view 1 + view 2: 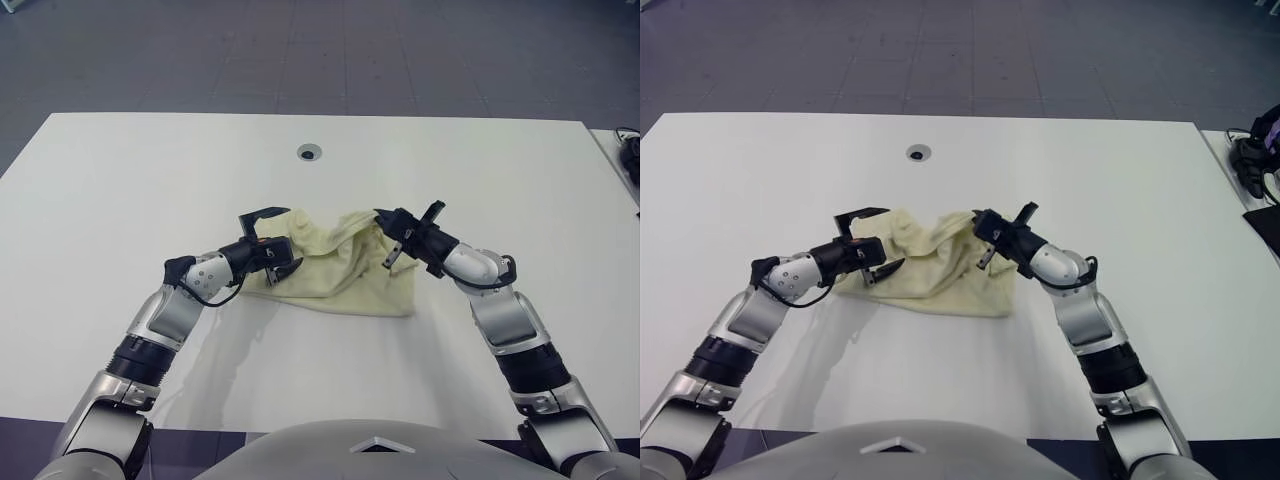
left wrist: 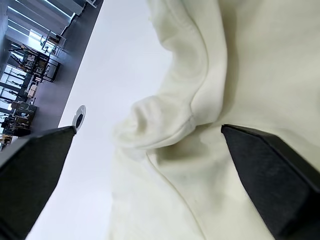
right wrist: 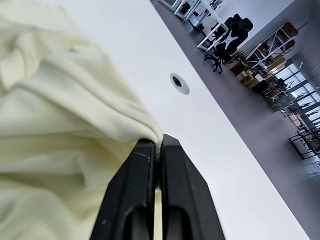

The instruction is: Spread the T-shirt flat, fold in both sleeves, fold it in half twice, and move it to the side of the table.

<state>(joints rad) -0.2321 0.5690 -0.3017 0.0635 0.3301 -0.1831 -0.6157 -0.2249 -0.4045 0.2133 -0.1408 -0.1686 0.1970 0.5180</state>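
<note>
Treating the crumpled T-shirt (image 1: 335,272) at the middle of the table (image 1: 140,180) as light and limp, we pinch a fold in the clamped right gripper (image 3: 156,144), while the spread-open left gripper (image 1: 272,245) should take the seamed edge beneath it.

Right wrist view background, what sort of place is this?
Probably a lab or open-plan workshop: a big white table with a cable port, a grey tiled floor, and office chairs and shelving racks behind.

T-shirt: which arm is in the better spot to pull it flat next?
Right, probably. The right jaws are shut on a fold of the T-shirt, ready to pull; the left jaws are open at its other edge, gripping nothing.
</note>
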